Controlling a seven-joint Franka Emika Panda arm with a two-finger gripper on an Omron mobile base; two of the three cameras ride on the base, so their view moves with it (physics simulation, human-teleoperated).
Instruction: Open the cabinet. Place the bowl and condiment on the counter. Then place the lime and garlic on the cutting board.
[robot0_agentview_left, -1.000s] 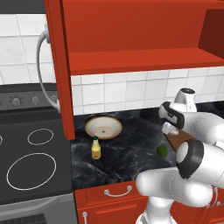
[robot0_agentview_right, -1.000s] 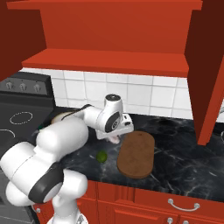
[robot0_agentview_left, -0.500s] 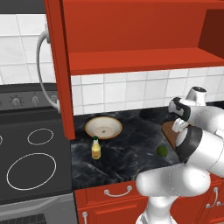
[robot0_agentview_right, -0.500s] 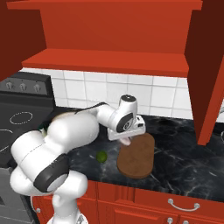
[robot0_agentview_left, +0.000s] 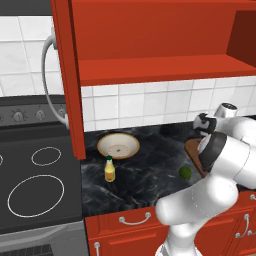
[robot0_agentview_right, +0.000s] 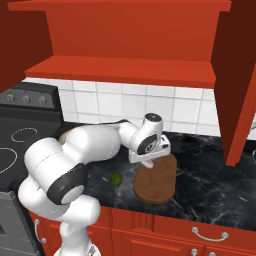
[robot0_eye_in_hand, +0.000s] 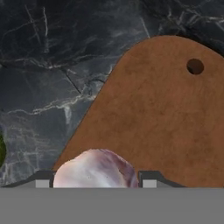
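Garlic bulb (robot0_eye_in_hand: 95, 168), held over cutting board (robot0_eye_in_hand: 162, 118).
Clamped between the gripper (robot0_eye_in_hand: 96, 180) fingertips; lime (robot0_agentview_right: 116, 179) seen off to the hand's left on the counter (robot0_eye_in_hand: 52, 65).

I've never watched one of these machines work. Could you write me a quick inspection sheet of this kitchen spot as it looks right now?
Surface: black marble counter, with a stovetop at its left end.
Job's things: cabinet open, its shelf bare. Bowl and yellow bottle stand on the counter. Lime lies on the counter beside the cutting board, not on it. Garlic sits between the fingers, over the board's edge.
Clutter: nothing seen.
Grippers: gripper closed on the garlic, low above the board.
Cables: nothing seen.
Surroundings: white tiled wall, red drawers below the counter.
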